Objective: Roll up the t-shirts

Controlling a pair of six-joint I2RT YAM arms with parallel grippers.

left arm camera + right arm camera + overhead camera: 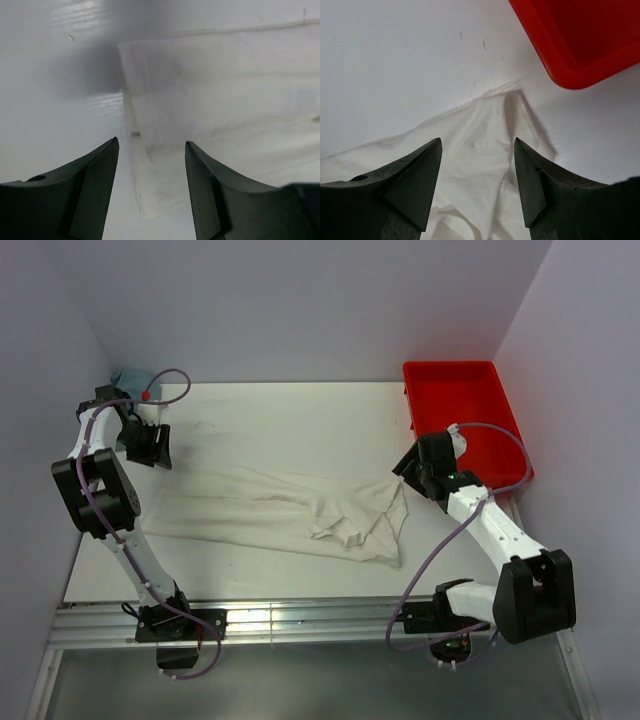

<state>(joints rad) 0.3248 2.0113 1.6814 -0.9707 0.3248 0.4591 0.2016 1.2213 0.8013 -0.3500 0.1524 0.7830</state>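
Note:
One cream-white t-shirt lies spread lengthwise across the middle of the white table, wrinkled and bunched towards its right end. My left gripper hovers at the shirt's far left end. In the left wrist view its jaws stand open over the flat edge and corner of the t-shirt, holding nothing. My right gripper is at the shirt's right tip. In the right wrist view it is open above the pointed end of the t-shirt, gripping no fabric.
A red bin stands at the back right corner of the table, just beyond the right gripper, and its rounded corner shows as the red bin in the right wrist view. A teal object sits at the back left corner. Walls close in on three sides.

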